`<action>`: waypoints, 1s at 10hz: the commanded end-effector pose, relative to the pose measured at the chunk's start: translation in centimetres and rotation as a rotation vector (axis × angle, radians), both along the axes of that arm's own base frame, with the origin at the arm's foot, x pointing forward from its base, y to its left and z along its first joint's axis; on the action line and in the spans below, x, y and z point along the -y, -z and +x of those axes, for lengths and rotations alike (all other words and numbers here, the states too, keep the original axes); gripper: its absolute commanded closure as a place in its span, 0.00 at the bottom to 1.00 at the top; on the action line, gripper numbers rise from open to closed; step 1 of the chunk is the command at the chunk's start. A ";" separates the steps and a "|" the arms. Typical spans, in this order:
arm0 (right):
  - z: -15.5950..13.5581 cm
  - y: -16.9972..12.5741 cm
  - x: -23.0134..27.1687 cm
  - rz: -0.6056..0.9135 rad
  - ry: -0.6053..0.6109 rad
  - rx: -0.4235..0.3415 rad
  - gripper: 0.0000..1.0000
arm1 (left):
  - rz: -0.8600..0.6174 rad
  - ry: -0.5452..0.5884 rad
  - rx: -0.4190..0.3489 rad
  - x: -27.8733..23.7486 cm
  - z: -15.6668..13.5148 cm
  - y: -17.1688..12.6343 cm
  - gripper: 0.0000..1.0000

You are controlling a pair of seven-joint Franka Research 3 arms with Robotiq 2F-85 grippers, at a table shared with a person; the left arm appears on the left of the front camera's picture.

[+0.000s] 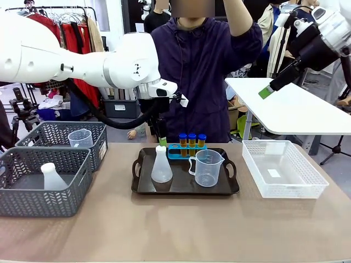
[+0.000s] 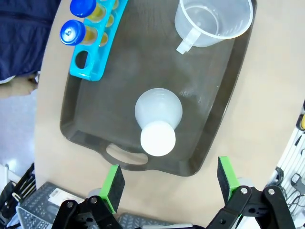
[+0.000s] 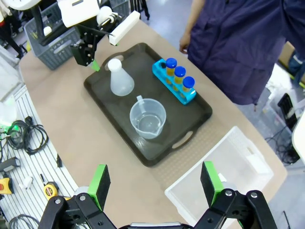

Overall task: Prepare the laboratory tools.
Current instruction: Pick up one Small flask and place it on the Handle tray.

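A: The tan table [image 1: 164, 230] carries a dark tray [image 1: 230, 189] holding the conical flask [image 1: 161, 167], the measuring beaker [image 1: 207, 167] and the blue rack [image 1: 174, 153] of capped tubes [image 1: 192, 138].

B: Risk?

A: The left gripper [image 2: 169, 183] hangs open, empty, above the flask's top; a skewed descent could topple it.

B: Room?

A: Plenty around the flask. The right gripper [image 3: 155, 183] hovers high, open.

Seen from above, the dark tray [image 2: 95, 102] carries a translucent white conical flask [image 2: 157, 119] near its handle cut-out, a clear measuring beaker [image 2: 214, 21] at the far end, and a blue tube rack [image 2: 97, 47] along one edge with blue-capped amber tubes [image 2: 73, 32]. The left gripper [image 2: 169, 183] hangs spread wide, its green pads [image 2: 113, 183] over the tray's near rim.
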State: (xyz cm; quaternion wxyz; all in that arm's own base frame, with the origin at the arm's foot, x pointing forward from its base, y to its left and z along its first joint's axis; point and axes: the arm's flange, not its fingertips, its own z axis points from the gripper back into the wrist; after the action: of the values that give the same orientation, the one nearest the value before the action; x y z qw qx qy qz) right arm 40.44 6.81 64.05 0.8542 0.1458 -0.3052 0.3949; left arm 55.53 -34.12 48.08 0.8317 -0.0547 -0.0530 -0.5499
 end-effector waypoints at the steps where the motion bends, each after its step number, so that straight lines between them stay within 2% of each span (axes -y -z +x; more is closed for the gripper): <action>1: 0.0 0.0 0.0 0.023 -0.005 -0.001 0.00 | -0.004 -0.003 0.007 -0.1 0.1 0.0 0.00; 4: 0.0 0.0 0.0 0.023 -0.005 -0.001 0.00 | 0.000 0.000 -0.003 0.0 0.1 0.2 0.00; 8: 0.0 0.0 0.0 0.023 -0.005 -0.001 0.00 | -0.021 -0.052 0.051 -4.0 -3.8 -6.5 0.00; 10: 0.0 0.0 0.0 0.023 -0.005 -0.001 0.00 | -0.073 -0.086 0.061 -6.3 -4.8 -9.0 0.00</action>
State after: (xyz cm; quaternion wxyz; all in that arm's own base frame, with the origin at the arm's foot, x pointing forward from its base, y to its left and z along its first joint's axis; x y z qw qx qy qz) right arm 40.45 6.80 64.04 0.8543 0.1458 -0.3051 0.3947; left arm 52.06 -29.71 57.60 0.8468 -0.0518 -0.0944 -0.5210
